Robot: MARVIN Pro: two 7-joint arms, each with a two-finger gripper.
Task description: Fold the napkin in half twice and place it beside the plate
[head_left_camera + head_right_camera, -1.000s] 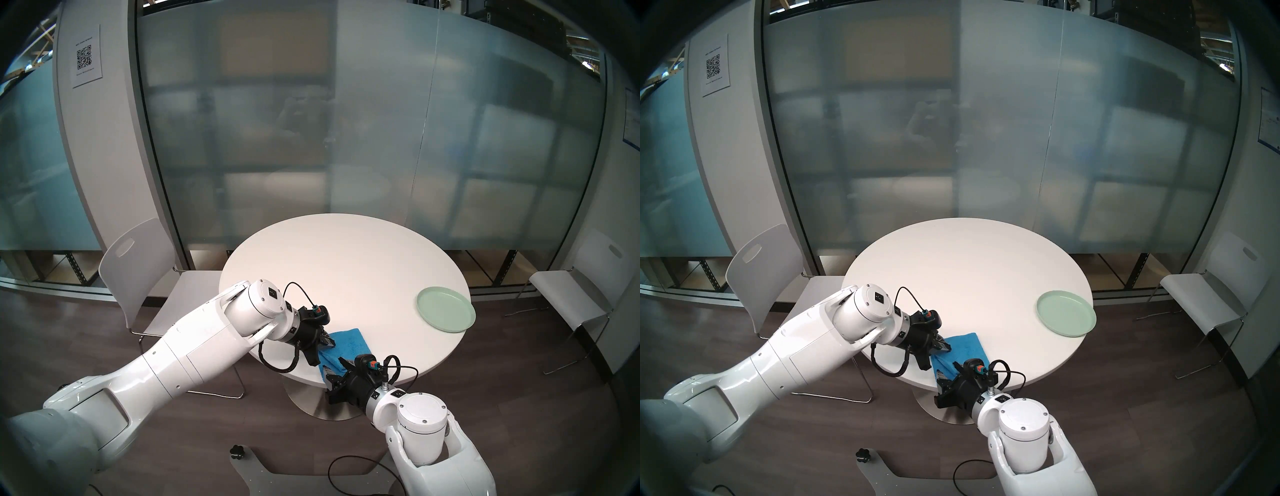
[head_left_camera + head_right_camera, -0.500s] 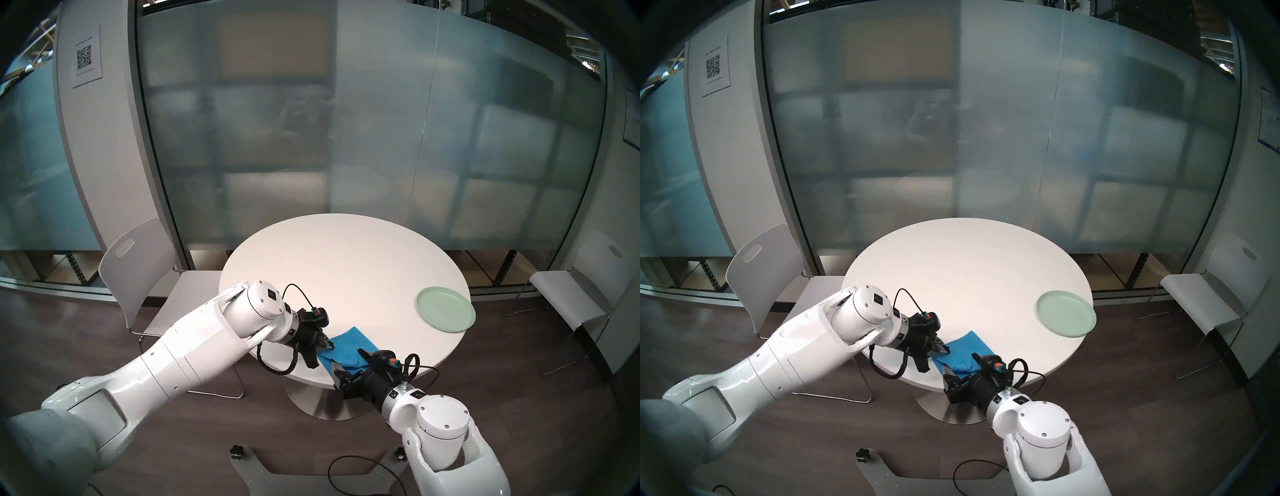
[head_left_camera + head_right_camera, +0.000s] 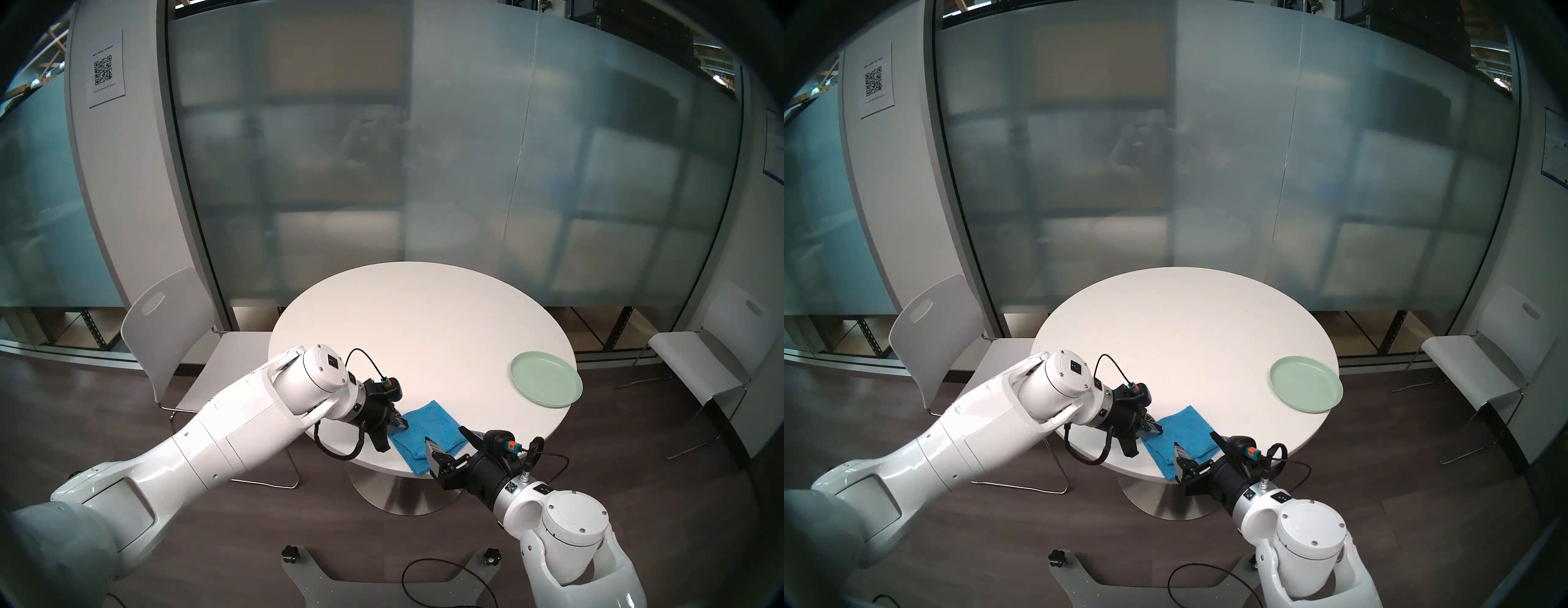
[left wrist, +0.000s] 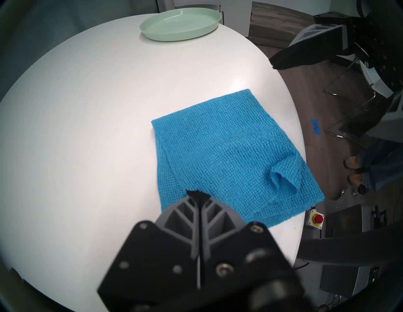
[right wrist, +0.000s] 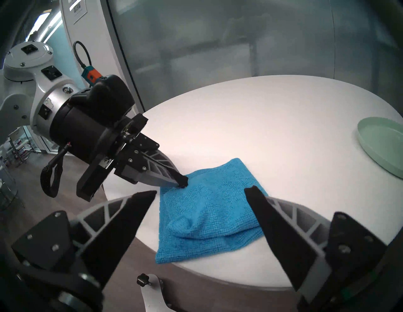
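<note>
I am seeing the bright blue terry napkin (image 3: 428, 433) lying folded on the round white table (image 3: 424, 331) at its near edge. The round mint-green plate (image 3: 546, 384) is sitting well apart, at the table's right edge. White chairs (image 3: 169, 335) are standing left and right of the table.

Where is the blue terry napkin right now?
The bright blue terry napkin lies at the round white table's near edge, between both grippers, well apart from the pale mint-green plate on the right.
</note>
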